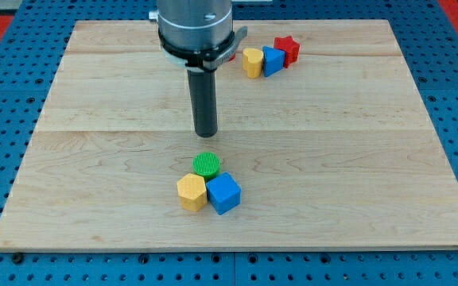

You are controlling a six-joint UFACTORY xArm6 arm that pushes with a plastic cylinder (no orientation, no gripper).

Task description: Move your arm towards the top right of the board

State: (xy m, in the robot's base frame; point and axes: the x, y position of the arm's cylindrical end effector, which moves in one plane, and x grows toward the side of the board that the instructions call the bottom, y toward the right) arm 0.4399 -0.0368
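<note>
My tip [205, 133] stands on the wooden board [356, 135] near its middle, a little above the green round block [207, 164]. That green block touches a yellow hexagon block [191, 192] and a blue cube [224, 193] just below it. Near the view's top, right of the arm, a yellow block [252, 62], a blue block [273, 60] and a red star block [288, 49] sit in a row. A sliver of another red block [230, 56] shows behind the arm's body. The tip touches no block.
The arm's grey body [196, 28] hangs over the board's top middle. A blue pegboard surface [6, 119] surrounds the board on all sides.
</note>
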